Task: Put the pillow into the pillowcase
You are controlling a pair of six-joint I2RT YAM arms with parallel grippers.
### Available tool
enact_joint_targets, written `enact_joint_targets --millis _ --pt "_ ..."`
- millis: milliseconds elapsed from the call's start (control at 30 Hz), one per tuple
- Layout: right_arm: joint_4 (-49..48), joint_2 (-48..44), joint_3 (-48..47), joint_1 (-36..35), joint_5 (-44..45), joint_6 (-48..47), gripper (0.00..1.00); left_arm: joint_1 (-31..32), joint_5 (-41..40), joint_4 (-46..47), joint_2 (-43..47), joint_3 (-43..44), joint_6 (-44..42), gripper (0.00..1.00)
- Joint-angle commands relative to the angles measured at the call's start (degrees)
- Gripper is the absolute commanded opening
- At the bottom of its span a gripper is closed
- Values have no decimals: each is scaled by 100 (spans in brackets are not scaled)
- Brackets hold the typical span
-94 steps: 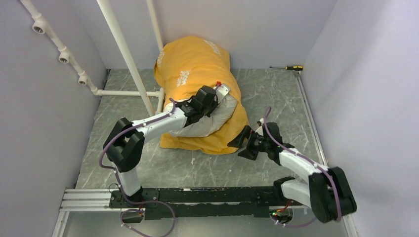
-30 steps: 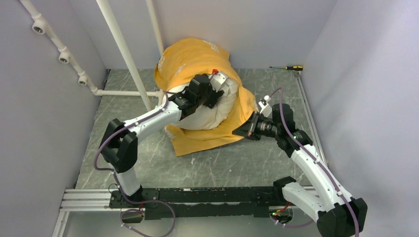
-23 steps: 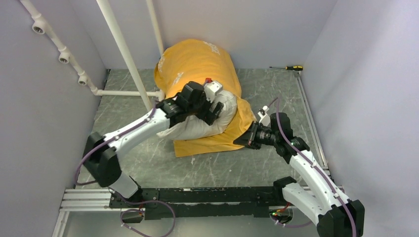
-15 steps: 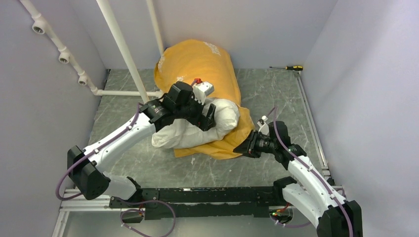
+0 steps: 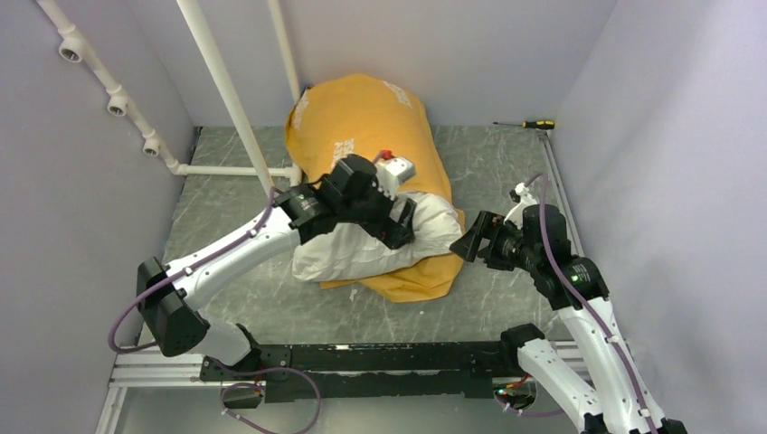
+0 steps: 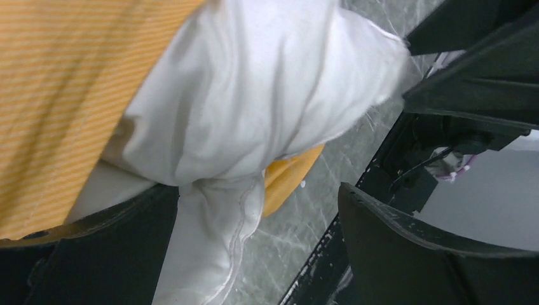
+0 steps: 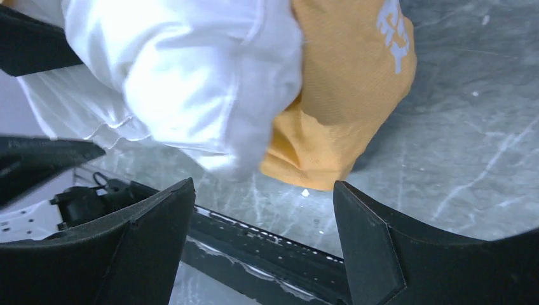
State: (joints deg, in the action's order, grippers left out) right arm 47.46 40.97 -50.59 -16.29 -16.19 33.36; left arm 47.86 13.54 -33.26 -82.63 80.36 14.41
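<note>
The yellow-orange pillowcase point(image 5: 362, 117) lies bulging at the back of the table, its open end toward me. The white pillow point(image 5: 362, 249) sticks out of that end onto the table. My left gripper point(image 5: 402, 226) sits on top of the protruding pillow and is open. In the left wrist view a seamed corner of the pillow point(image 6: 216, 235) hangs against one finger point(image 6: 95, 254), with orange pillowcase point(image 6: 63, 95) above it. My right gripper point(image 5: 470, 242) hovers open just right of the case's edge, touching nothing. In the right wrist view the pillow point(image 7: 191, 76) and pillowcase point(image 7: 343, 95) lie beyond the fingertips.
White pipes point(image 5: 226, 99) stand at the left and run along the back left wall. A screwdriver point(image 5: 534, 124) lies at the back right corner. A black and aluminium rail point(image 5: 362, 357) crosses the near edge. Walls close in on three sides.
My right gripper opened, let go of the pillowcase edge and drew back to the right. My left gripper opened wide and moved up and toward me. More white pillow now lies outside the case.
</note>
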Motion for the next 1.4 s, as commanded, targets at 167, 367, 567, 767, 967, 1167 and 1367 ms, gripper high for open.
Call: enact_joint_targets --millis 167,367,567,767,967,1167,1367 --pt "-609 657 -52 15 -466 -549 71 1153 -1625 1273 -835 184 -1276 99" --pt "-2508 1277 82 21 -1705 140 43 1165 -2266 1546 -1666 212 -1904 99" --pt "-2577 1199 -144 64 -1658 242 45 707 -3065 2156 -2109 -123 -2112 48" --pt "-1638 1013 -291 65 -1009 -575 72 -446 -2138 1588 -1860 213 -1732 0" --pt "-2350 1304 444 51 -1181 -432 61 -1242 -1471 1170 -1450 568 -1592 0" --pt "-2904 2117 249 -199 -464 -491 55 -1308 -1252 1073 -1367 701 -1482 0" --pt "-2676 2952 -64 -615 579 -498 0 -1358 -1118 1193 -1307 700 -1248 0"
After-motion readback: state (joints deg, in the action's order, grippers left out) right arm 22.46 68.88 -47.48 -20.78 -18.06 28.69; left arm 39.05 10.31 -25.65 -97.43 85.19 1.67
